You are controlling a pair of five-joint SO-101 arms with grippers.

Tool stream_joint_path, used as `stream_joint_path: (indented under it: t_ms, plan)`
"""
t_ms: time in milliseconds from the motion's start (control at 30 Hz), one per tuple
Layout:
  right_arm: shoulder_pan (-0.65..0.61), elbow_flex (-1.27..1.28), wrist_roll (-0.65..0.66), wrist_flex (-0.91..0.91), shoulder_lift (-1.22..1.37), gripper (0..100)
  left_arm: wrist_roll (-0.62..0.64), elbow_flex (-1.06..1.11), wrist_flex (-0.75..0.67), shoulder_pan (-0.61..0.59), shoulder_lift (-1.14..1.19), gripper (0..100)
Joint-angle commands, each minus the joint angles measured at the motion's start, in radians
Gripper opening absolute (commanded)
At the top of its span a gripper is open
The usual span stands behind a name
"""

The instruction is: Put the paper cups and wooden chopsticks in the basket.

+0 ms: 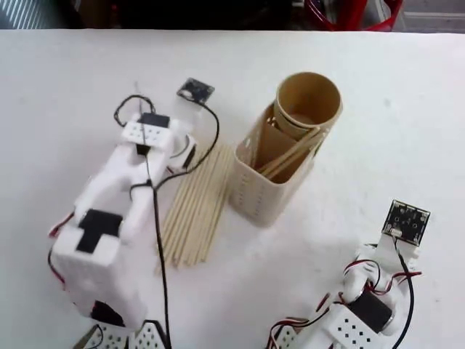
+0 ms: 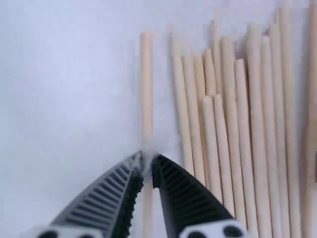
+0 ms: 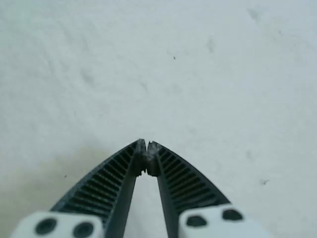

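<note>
**Step in hand:** lift one chopstick and carry it to the basket.

**State.** My left pincer (image 2: 147, 166) is narrow, with its jaws closed on a single chopstick (image 2: 146, 84). That stick lies just beside the pile of chopsticks (image 2: 237, 124), apart from its neighbours. The grip appears to sit toward the far end of the stick, so I judge the stick will droop once raised.

**Procedure.**
1. Confirm that both jaws press this stick and nothing else. The nearest stick of the pile lies close to one jaw.
2. Lift straight up until the stick hangs free of the worktop (image 1: 73, 73).
3. Travel right to the basket (image 1: 251, 196), which stands just right of the pile.
4. Tilt the stick toward upright and lower it into the near part of the basket, beside the sticks already leaning there. The paper cups (image 1: 309, 98) fill the far end.
5. Release only when the lower end is inside the wall.

**Other arm.** My right pincer (image 3: 146, 153) is closed and empty. It sits over bare worktop at the near right, well apart from the basket.

**Surface and room.** The worktop is white and flat with faint marks. It looks smooth, so loose sticks may roll if nudged. Beyond the far edge the room is dark, with a red object (image 1: 349, 14) at the far right.
</note>
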Motion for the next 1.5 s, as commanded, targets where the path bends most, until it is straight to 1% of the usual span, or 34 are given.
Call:
stream_joint_path:
  t_ms: [0, 100, 200, 333, 433, 533, 600, 733, 833, 933, 1033, 1200, 1333, 1400, 1467]
  plan:
    - [0.004, 0.011, 0.008, 0.002, 0.005, 1.8, 0.009, 0.032, 0.038, -0.013, -0.315, 2]
    - [0.004, 0.011, 0.008, 0.002, 0.005, 1.8, 0.037, 0.071, 0.057, 0.016, -0.55, 2]
    - [0.004, 0.011, 0.008, 0.002, 0.005, 1.8, 0.051, 0.064, 0.077, 0.074, -0.779, 2]
    - [0.004, 0.011, 0.008, 0.002, 0.005, 1.8, 0.052, 0.011, 0.055, 0.22, -1.015, 2]
    - [0.004, 0.011, 0.006, 0.002, 0.005, 1.8, 0.052, -0.06, -0.035, 0.348, -1.092, 2]
    - [0.004, 0.011, 0.006, 0.002, 0.005, 1.8, 0.061, -0.124, -0.143, 0.452, -1.082, 2]
    - [0.004, 0.011, 0.006, 0.002, 0.005, 1.8, 0.118, -0.149, -0.204, 0.504, -1.053, 2]
    - [0.005, 0.011, 0.006, 0.002, 0.005, 1.8, 0.249, -0.178, -0.275, 0.565, -0.961, 2]
    - [0.005, 0.011, 0.006, 0.002, 0.005, 1.8, 0.295, -0.186, -0.31, 0.601, -0.886, 2]
    - [0.007, 0.011, 0.006, 0.002, 0.005, 1.8, 0.292, -0.186, -0.336, 0.634, -0.826, 2]
    - [0.007, 0.011, 0.006, 0.002, 0.005, 1.8, 0.292, -0.186, -0.336, 0.642, -0.788, 2]
    - [0.007, 0.011, 0.006, 0.002, 0.005, 1.8, 0.292, -0.187, -0.328, 0.636, -0.776, 10]
    - [0.007, 0.011, 0.006, 0.002, 0.005, 1.8, 0.29, -0.184, -0.327, 0.636, -0.779, 10]
    - [0.007, 0.011, 0.006, 0.002, 0.005, 1.8, 0.261, -0.181, -0.325, 0.634, -0.779, 10]
    - [0.007, 0.011, 0.008, 0.002, 0.005, 1.8, 0.215, -0.187, -0.293, 0.624, -0.78, 10]
